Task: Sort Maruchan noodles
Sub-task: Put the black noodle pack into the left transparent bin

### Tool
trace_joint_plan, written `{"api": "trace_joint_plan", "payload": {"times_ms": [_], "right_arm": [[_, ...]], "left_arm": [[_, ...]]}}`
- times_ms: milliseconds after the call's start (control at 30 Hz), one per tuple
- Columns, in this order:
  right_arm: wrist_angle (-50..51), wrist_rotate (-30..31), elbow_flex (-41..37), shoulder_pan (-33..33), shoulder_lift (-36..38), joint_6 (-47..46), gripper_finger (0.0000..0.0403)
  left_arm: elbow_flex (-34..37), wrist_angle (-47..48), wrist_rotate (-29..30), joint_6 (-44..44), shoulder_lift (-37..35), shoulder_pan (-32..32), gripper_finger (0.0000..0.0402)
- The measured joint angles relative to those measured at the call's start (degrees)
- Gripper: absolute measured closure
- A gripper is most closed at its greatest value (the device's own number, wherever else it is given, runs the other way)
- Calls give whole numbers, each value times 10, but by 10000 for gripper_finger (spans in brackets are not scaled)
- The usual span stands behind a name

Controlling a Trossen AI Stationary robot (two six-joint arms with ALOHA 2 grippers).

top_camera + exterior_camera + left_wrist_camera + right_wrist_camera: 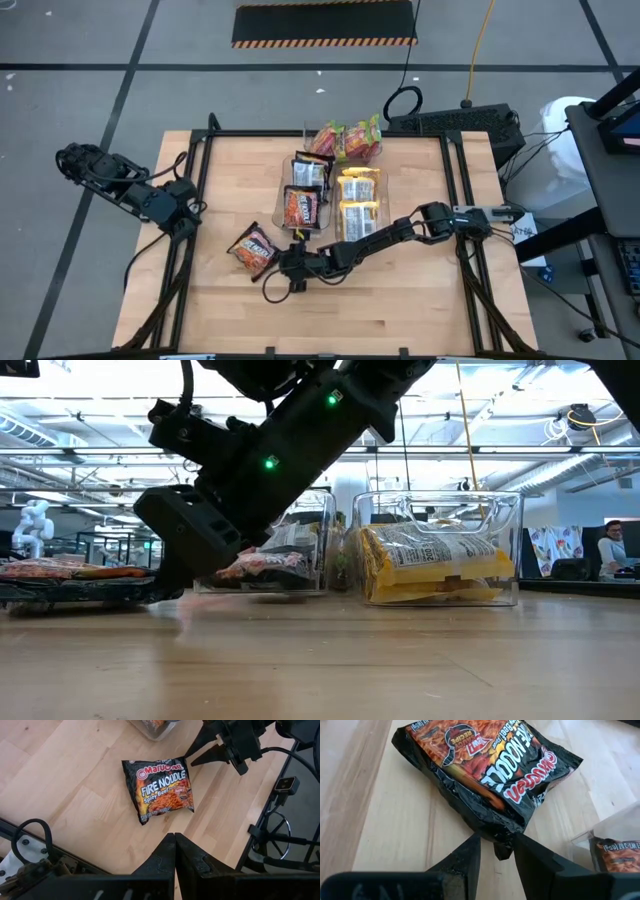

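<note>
A black and orange Maruchan Fire Noodle packet (253, 248) lies flat on the wooden table, left of the bins; it also shows in the left wrist view (159, 790) and the right wrist view (485, 775). My right gripper (285, 262) is low over the table at the packet's right corner, fingers open, with that corner (503, 849) between the fingertips (470, 855). My left gripper (174, 842) is shut and empty at the table's left edge (185, 205). Dark packets fill one clear bin (303, 196), yellow packets the other (358, 205). My right gripper comes at a slant from the table's right, its fingers on either side of the packet's crimped corner (503, 849). I cannot tell whether the fingers touch it. The packet lies flat on the table.
Pink-green packets (350, 140) lie at the far edge behind the bins. The bins show in the low view, yellow (440, 555) and dark (285, 555). A black frame rail (300, 134) runs around the table. Bare wood lies toward the near edge (380, 310).
</note>
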State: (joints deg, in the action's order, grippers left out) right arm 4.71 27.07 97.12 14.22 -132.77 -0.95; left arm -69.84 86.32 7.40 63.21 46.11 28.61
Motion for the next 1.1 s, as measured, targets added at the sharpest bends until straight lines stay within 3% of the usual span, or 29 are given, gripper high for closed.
{"api": "trace_joint_plan", "payload": {"times_ms": [267,467,633,800,1000,1100], "right_arm": [[-3,48,0,1,0,36,291],[-2,-30,0,-3,1,-7,291],[2,-30,0,-3,1,-1,291],[2,12,0,-4,1,-10,291],[3,-43,0,-10,-2,-38,291],[1,-32,0,-10,-8,-16,291]], "left_arm": [[0,0,0,0,0,0,396],[0,0,0,0,0,0,396],[0,0,0,-2,0,0,396],[0,0,0,-2,0,0,396],[0,0,0,-2,0,0,396],[0,0,0,-2,0,0,396]]}}
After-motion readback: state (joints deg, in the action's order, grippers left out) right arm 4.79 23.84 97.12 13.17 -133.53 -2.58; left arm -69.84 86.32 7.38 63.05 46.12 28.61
